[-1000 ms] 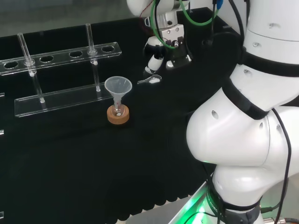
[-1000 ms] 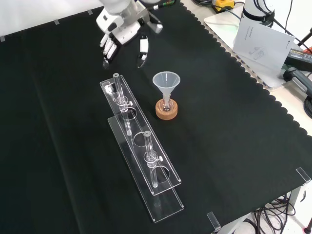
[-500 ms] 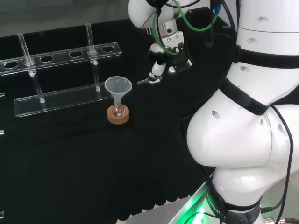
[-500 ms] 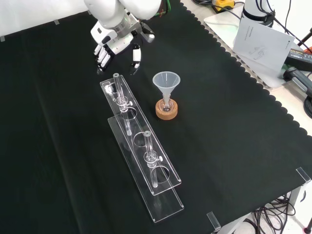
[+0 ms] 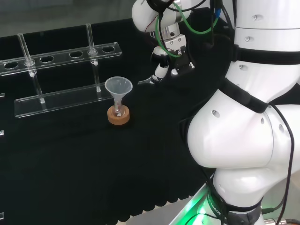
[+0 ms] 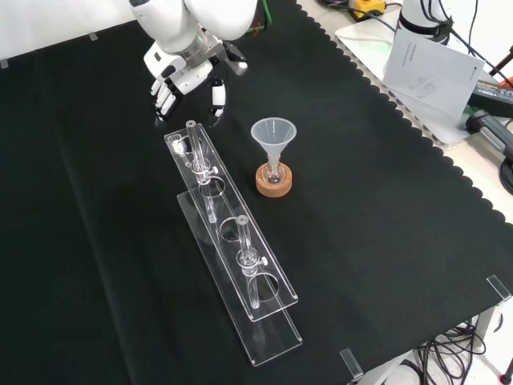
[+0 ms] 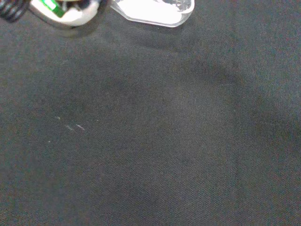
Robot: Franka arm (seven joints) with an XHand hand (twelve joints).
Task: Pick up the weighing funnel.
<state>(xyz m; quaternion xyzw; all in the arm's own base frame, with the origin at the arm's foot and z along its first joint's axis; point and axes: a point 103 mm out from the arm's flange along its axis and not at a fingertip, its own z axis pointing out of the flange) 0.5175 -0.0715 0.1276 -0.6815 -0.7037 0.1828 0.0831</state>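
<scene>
1. We see the weighing funnel (image 5: 149, 80) in the head view, seemingly lying on the black cloth (image 5: 70, 154) just left of the hand (image 5: 168, 56); we cannot tell whether it rests fully on the cloth or is tipped up at one end.
2. Its long axis runs roughly left to right in that view, slightly slanted; the narrow stem end points left and away from the hand, and the wider scoop end sits right at the tip of the lowest finger, touching it or very nearly so.
3. The hand is released; in the front view its fingers (image 6: 163, 98) hang fairly straight and the thumb (image 6: 216, 98) stands apart from them, curled round nothing.
4. We judge the coming move to turn on that offset; the piece lies beside the fingertips rather than between them, so the hand needs to shift towards the stem end before closing.
5. The front view gives the spread between fingers and thumb, but there we cannot make out the clear piece against the cloth; the wrist view shows a pale clear edge close under the palm; the head view alone gives its axis.
6. The funnel (image 5: 118, 87) on its cork ring (image 5: 118, 116) stands well apart, towards the rack (image 6: 232, 257).
</scene>
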